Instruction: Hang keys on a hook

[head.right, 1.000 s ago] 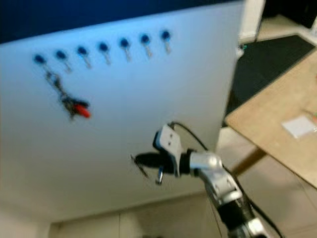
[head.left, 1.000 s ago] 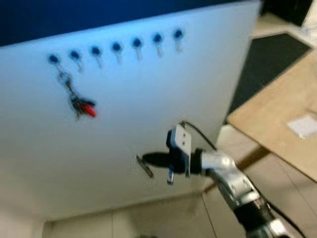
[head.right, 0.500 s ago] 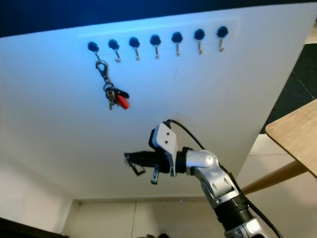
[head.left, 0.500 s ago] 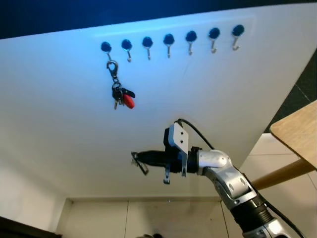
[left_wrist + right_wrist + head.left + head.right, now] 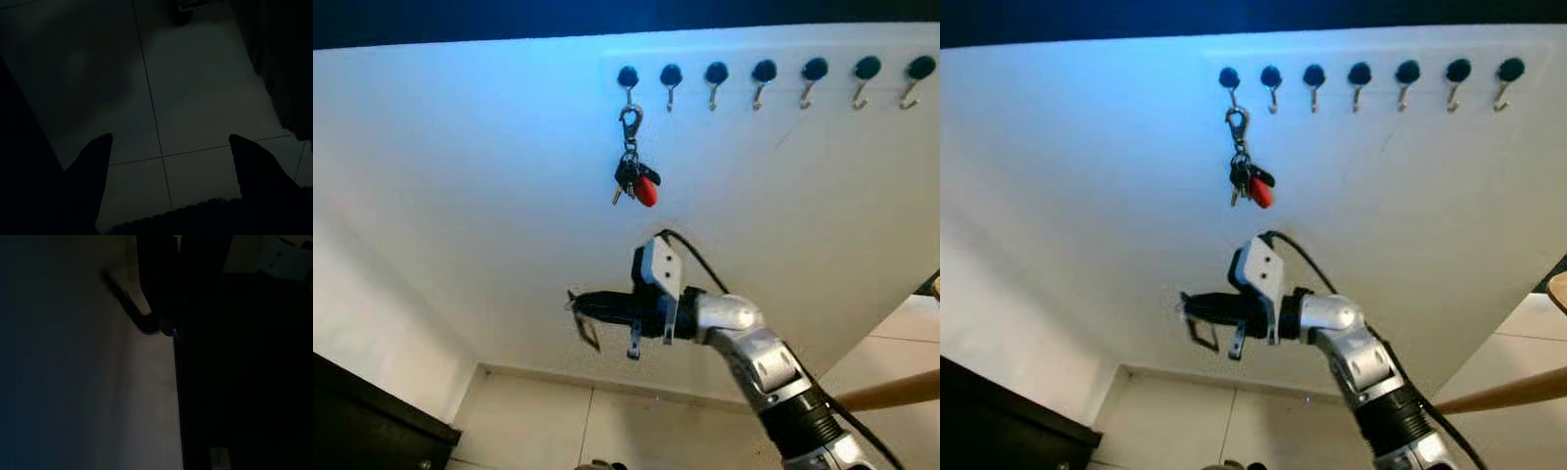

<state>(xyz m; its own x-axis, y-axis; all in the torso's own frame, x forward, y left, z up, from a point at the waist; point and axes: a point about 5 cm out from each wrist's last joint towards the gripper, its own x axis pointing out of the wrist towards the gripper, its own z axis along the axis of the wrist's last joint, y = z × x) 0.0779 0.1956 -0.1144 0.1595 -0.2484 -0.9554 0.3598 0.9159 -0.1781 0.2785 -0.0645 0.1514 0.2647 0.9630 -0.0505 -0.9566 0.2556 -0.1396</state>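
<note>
Since the keys already dangle by their clasp from the leftmost hook on the white board, a light, loose, jangly bunch best taken at the clasp, the right gripper hovers below, fingers closed on a dark loop.

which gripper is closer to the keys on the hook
Right. The right gripper is raised by the white board, just below the key bunch. The left gripper hangs over the floor tiles.

The right arm reaches forward, its claw level, while the left claw hangs with fingers apart.
</note>
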